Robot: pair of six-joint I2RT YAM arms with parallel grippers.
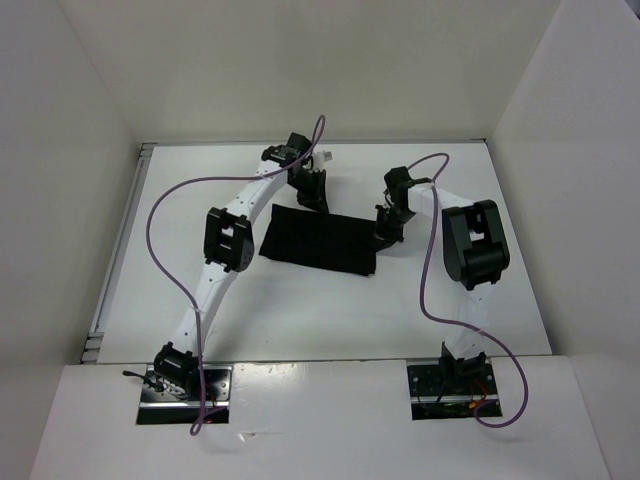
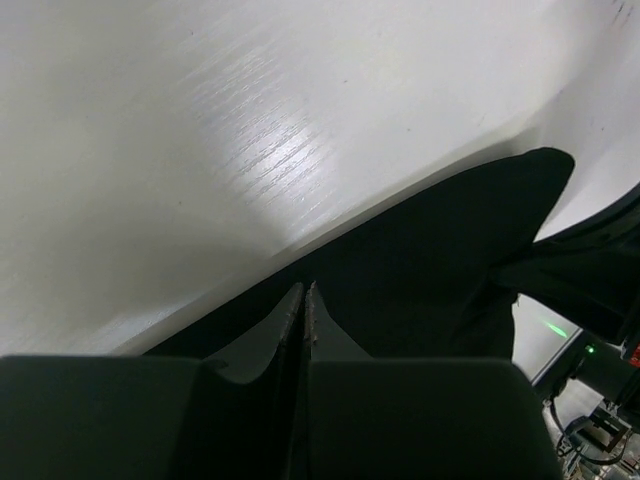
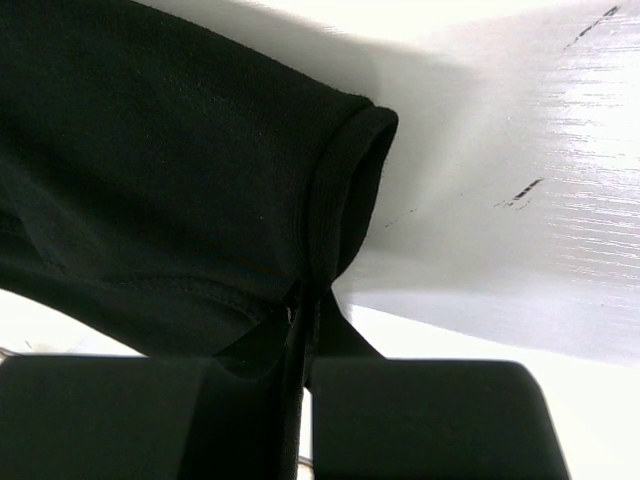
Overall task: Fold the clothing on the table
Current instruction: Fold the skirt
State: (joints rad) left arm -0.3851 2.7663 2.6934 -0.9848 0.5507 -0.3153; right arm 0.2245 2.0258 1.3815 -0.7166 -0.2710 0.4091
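The black clothing lies as a flat, roughly rectangular piece in the middle of the white table. My left gripper stands over its far edge, left of centre, shut with dark fabric rising to its tips. My right gripper is at the middle of the right edge, shut on a hemmed, rolled edge of the clothing, with its tips pinching the fold. Part of the cloth hangs lifted between the two grippers, casting a shadow on the table.
White upright walls enclose the table on three sides. A metal rail runs along the left edge. Purple cables loop above both arms. The right arm's bulky elbow sits to the right of the clothing, the left arm's to its left.
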